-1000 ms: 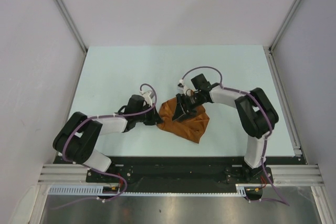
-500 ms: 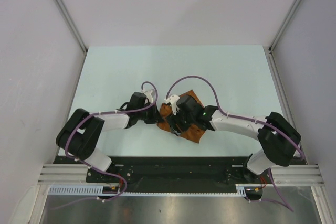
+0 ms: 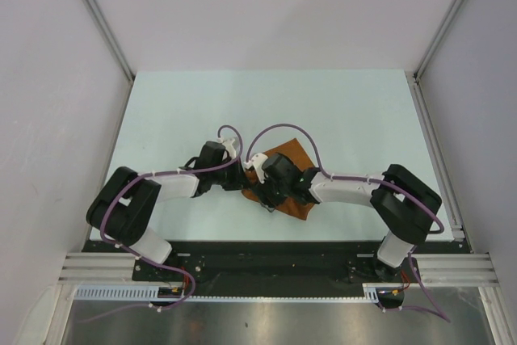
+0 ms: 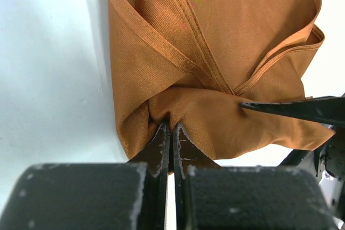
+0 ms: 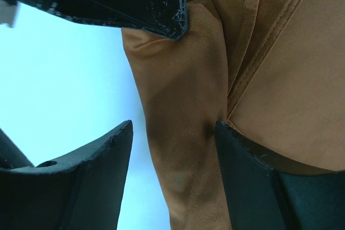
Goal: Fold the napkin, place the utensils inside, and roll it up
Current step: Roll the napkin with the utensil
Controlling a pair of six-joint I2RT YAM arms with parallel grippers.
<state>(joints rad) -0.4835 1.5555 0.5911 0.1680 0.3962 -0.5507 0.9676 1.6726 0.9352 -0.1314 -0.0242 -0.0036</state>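
Note:
The rust-orange napkin [image 3: 291,155] lies bunched and folded at the middle of the table, partly under both arms. My left gripper [image 3: 245,183] is at its left edge, shut on a pinched fold of the napkin [image 4: 215,52], with the tips [image 4: 171,129] buried in cloth. My right gripper [image 3: 266,198] hovers low over the same edge, open. Its fingers straddle a rolled fold of the napkin [image 5: 183,133]; the right fingertip [image 5: 242,149] touches the cloth and the left one stands apart. The utensils are out of view.
The pale blue table [image 3: 178,111] is bounded by white walls with metal rails left and right. Both grippers work within a hand's width of each other; the left gripper's finger [image 5: 135,4] shows just above the right gripper.
My right arm has come down a little at the napkin's near left edge, beside the left gripper. The left gripper has stayed shut on the cloth.

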